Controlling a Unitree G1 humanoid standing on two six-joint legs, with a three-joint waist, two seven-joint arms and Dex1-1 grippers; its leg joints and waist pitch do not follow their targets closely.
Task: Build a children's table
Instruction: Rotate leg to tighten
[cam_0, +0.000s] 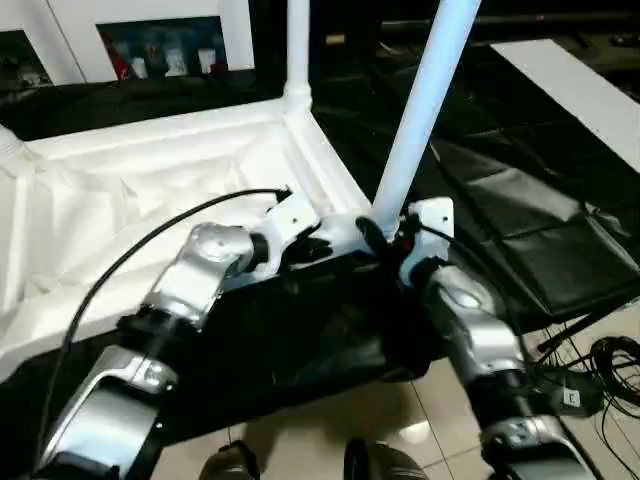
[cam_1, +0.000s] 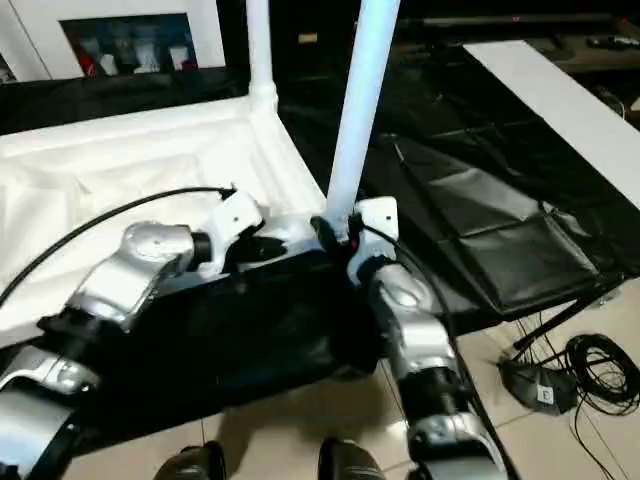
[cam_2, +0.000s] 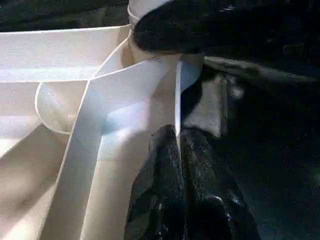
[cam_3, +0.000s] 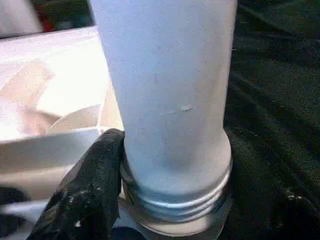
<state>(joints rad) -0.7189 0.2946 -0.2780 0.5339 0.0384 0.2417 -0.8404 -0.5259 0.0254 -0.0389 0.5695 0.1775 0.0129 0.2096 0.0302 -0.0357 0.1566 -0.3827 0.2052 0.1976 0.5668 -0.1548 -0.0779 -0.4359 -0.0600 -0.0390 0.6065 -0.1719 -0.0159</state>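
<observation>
Tabletop lies upside down on black sheeting, ribbed underside up; one leg stands upright in the far corner socket; a second leg leans slightly in the near corner socket, its threaded base showing at the socket mouth; right gripper is opening around this leg just above the thread, fingers spread around it; left gripper has its fingers pressed together on the thin rim of the tabletop just beside that socket.
</observation>
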